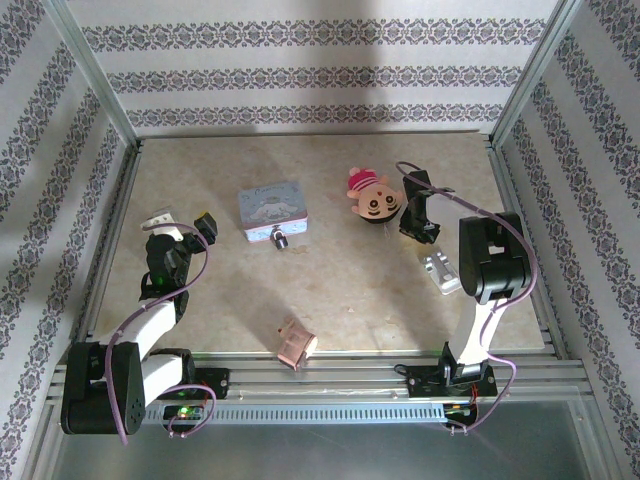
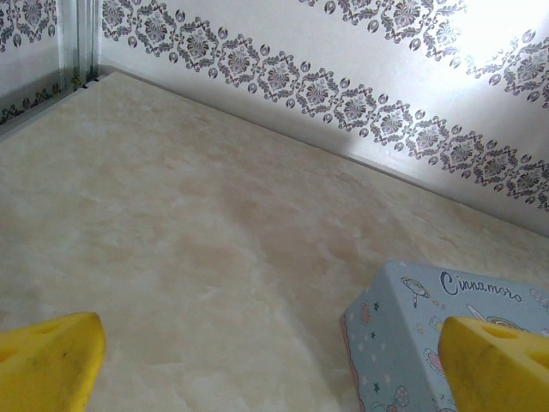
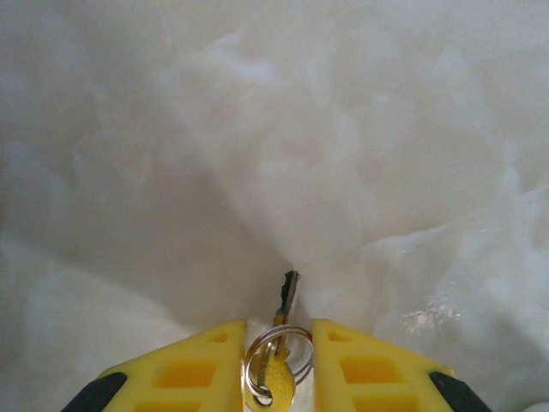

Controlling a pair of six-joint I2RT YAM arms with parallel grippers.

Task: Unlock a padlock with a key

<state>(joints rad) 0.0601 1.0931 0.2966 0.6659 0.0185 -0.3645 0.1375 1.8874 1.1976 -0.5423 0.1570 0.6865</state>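
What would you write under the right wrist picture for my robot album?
The right end effector pinches a small brass key over the pale table.

1 padlock (image 1: pixel 280 240) | 1 key (image 3: pixel 274 378) | 1 tin (image 1: pixel 273 208) | 1 plush (image 1: pixel 372 197) | 1 box (image 1: pixel 295 343)

A pale marbled beige table (image 1: pixel 350 300) fills the floor of the cell. A pale-blue tin (image 1: pixel 273 208) printed with cartoon figures sits left of centre on the far half, its long side facing the near edge. In the left wrist view the script "Cinnamoro" reads along its upper edge. Right of the tin and well apart from it lies a small plush toy (image 1: pixel 374 198), pink on top with a tan face turned upward. A pinkish-copper boxy object (image 1: pixel 295 343) rests tilted close to the near edge, about centre. Walls (image 1: pixel 320 80) papered in white with dark ornamental bands close the left, right and far sides, and aluminium posts (image 1: pixel 95 75) stand at the far corners.
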